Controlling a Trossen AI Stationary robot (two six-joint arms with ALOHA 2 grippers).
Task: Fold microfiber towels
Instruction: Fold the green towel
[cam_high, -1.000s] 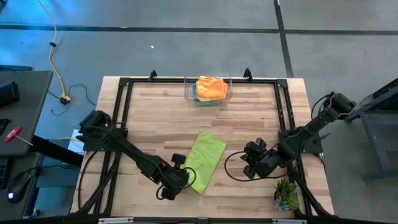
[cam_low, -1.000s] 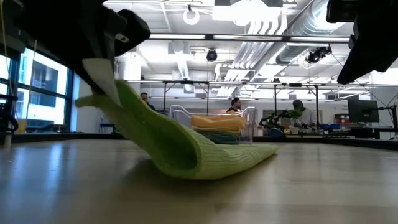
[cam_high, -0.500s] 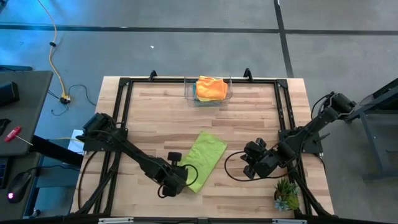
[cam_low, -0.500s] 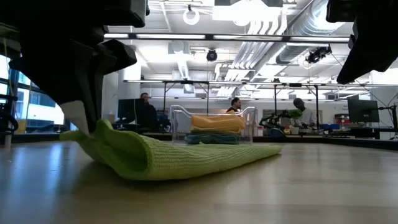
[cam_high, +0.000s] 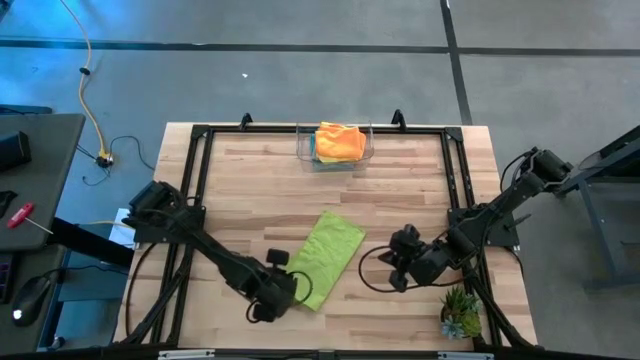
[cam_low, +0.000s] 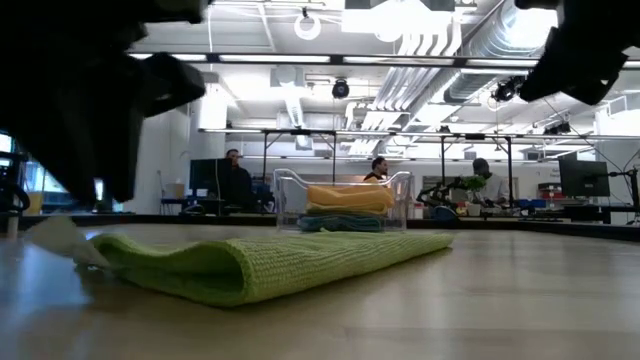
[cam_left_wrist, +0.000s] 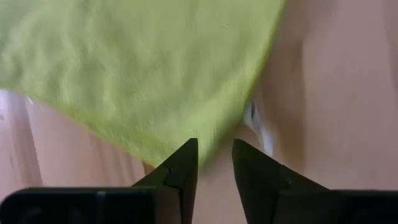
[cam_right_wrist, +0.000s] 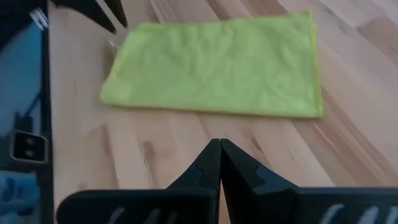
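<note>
A lime green towel (cam_high: 328, 255) lies flat on the table's middle, doubled into a long rectangle, with a rounded fold showing in the low view (cam_low: 235, 280). It also shows in the right wrist view (cam_right_wrist: 217, 65). My left gripper (cam_high: 270, 293) hovers at the towel's near left end, open a narrow gap (cam_left_wrist: 215, 149), and touches nothing. The towel's edge (cam_left_wrist: 186, 134) and a white tag (cam_left_wrist: 258, 121) lie just past its fingertips. My right gripper (cam_high: 398, 265) is shut (cam_right_wrist: 219, 149) and empty, to the right of the towel. An orange towel (cam_high: 340, 140) lies in the bin.
A clear plastic bin (cam_high: 305, 152) stands at the far edge's middle, with the orange towel on top and a teal one (cam_low: 340, 222) under it. A small green spiky plant (cam_high: 460, 312) sits at the near right corner. Black frame rails run along the table's edges.
My left gripper has gone down and toward the table's near left with the towel's raised end, then let go. That end, lifted a second ago, now lies flat on the table; the far end has stayed in place.
</note>
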